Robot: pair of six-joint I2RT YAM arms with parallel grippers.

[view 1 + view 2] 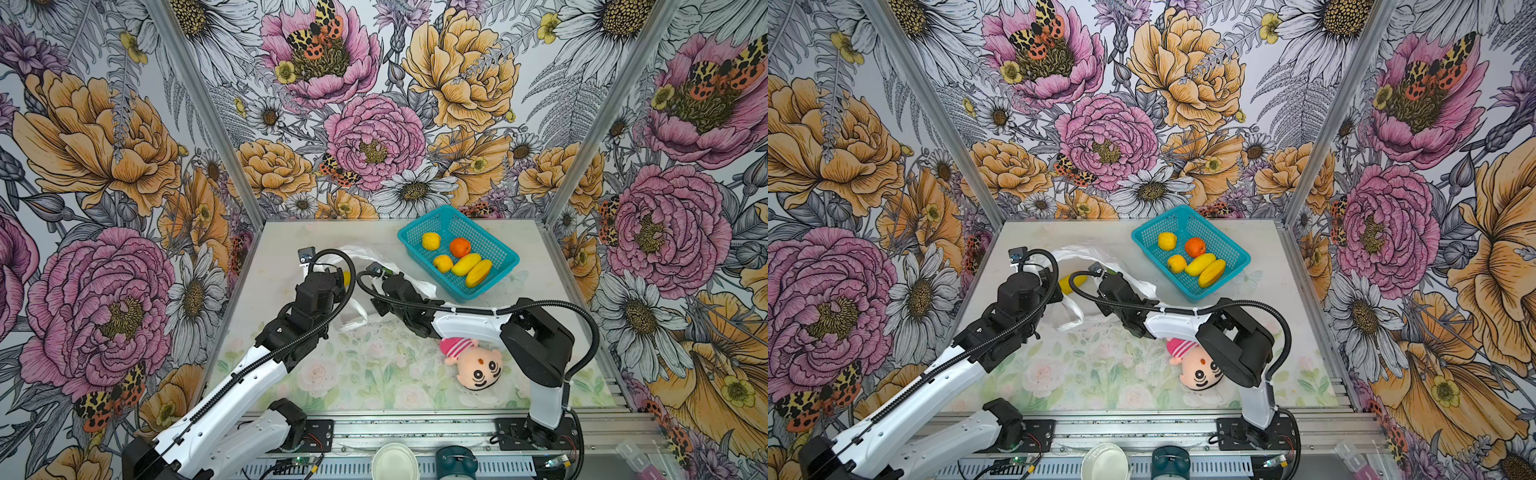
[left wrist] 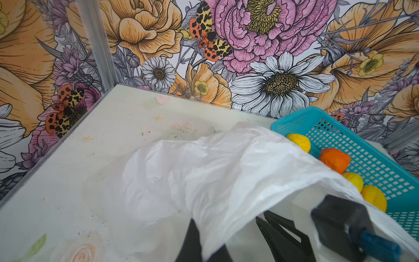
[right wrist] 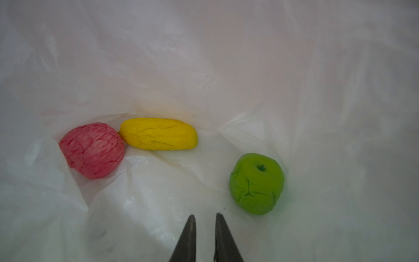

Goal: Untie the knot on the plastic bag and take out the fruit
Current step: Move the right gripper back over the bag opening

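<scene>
The right end effector [image 3: 205,217] is held narrowly parted, empty, inside the plastic bag [image 3: 204,68] near the green fruit [image 3: 256,183]; the pink fruit [image 3: 93,150] and yellow fruit [image 3: 158,133] are seen touching beyond. The bag's rim is pinched by the left end effector [image 2: 204,236], beside the teal basket [image 1: 484,232].

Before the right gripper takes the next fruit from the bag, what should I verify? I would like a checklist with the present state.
1. Plastic bag mouth held up by left gripper: ok.
2. Right gripper inside the bag, nothing between its jaws: ok.
3. Jaws wide enough for the green fruit: not ok, gap is narrow.
4. Right gripper aimed at a fruit: not ok, green fruit lies off its line.
5. Pink fruit and yellow fruit uncovered by film: ok.
6. Basket has free room: ok.
</scene>
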